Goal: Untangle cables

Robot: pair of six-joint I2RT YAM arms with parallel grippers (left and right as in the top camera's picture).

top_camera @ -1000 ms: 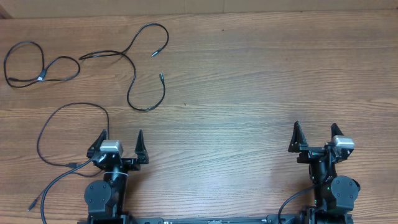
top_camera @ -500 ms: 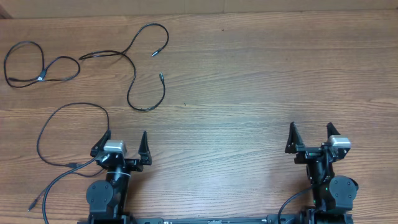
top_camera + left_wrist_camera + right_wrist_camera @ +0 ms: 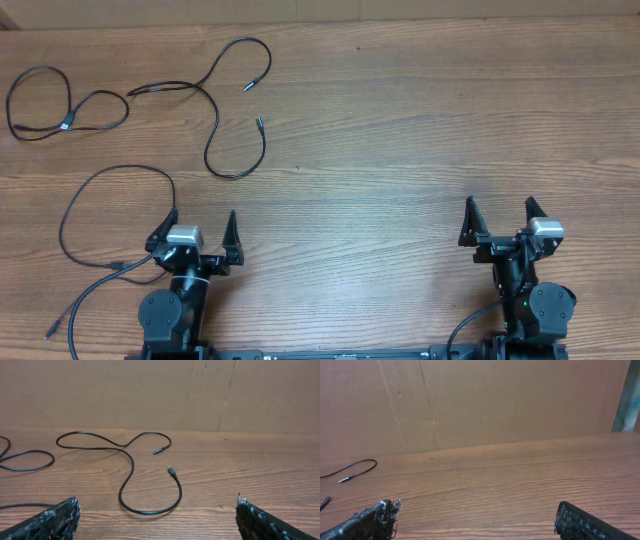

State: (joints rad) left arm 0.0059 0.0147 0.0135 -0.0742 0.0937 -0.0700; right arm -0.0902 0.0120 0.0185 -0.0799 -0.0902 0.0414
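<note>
Three thin black cables lie apart on the left of the wooden table. One cable (image 3: 212,95) snakes at the back centre-left with two silvery plug ends; it also shows in the left wrist view (image 3: 131,467). A looped cable (image 3: 60,105) lies at the far back left. A third cable (image 3: 85,215) curves at the front left beside the left arm. My left gripper (image 3: 198,230) is open and empty, well in front of the snaking cable. My right gripper (image 3: 499,216) is open and empty at the front right, far from all cables.
A cardboard wall (image 3: 160,390) stands along the table's far edge. A cable end (image 3: 350,471) shows at the left of the right wrist view. Thicker black leads run from the arm bases (image 3: 465,325).
Both grippers shifted slightly sideways toward the middle between one second ago and half a second ago. Nothing has moved since. The cables have not moved.
</note>
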